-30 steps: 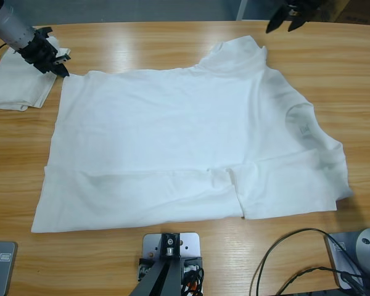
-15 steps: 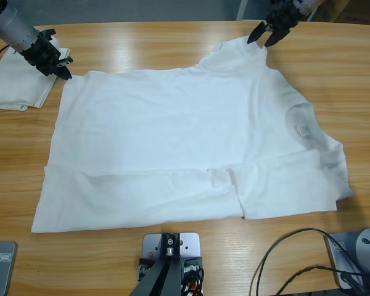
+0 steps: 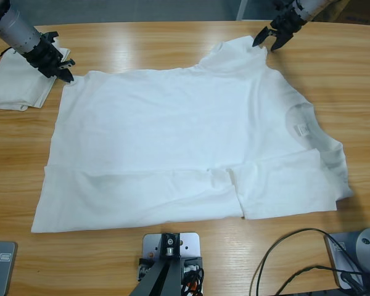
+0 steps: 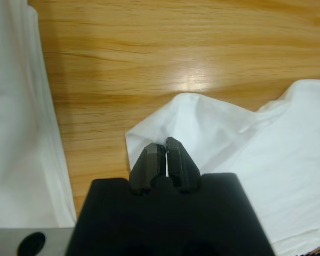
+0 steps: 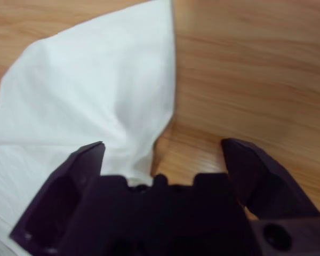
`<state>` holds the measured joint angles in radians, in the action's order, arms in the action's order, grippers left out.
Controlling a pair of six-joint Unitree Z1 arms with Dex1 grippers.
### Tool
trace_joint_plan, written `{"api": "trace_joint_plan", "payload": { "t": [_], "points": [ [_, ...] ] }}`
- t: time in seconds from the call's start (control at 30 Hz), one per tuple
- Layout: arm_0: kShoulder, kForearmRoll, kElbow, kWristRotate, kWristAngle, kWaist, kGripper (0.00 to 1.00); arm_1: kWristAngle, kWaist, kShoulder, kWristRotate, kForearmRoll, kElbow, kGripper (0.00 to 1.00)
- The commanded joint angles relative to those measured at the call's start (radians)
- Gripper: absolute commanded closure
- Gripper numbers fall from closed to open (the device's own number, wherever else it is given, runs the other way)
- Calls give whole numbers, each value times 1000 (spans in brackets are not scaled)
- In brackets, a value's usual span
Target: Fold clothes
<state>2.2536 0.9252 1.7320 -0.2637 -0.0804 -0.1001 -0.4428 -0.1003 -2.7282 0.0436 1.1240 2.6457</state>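
White T-shirt (image 3: 185,148) sprawls across the middle of the bench (image 3: 142,43), near edge folded up. Folded shirt (image 3: 15,83) sits upper left. Left gripper (image 3: 66,73) has fingers pinching the hem corner; right gripper (image 3: 266,40), fingers spread, straddles the sleeve tip upper right. Next, I judge: close right, then lift together.

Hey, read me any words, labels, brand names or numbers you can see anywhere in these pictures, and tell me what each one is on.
No text can be read here.
Neck label inside the collar of the spread T-shirt: a small pale tag with faint marks, too small to read.
Folded white cloth at the table's far corner: no print visible.
End effectors, both wrist views: no markings visible.
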Motion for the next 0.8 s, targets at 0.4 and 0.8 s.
{"api": "trace_joint_plan", "payload": {
  "t": [0.4, 0.8],
  "points": [
    [24, -35, -49, -23, -7, -16, 1000, -146, 3, -123, 35, -13, 187, 485],
    [14, -40, -69, -23, -7, -12, 1000, -155, 25, -130, 39, -17, 185, 930]
  ]
}}
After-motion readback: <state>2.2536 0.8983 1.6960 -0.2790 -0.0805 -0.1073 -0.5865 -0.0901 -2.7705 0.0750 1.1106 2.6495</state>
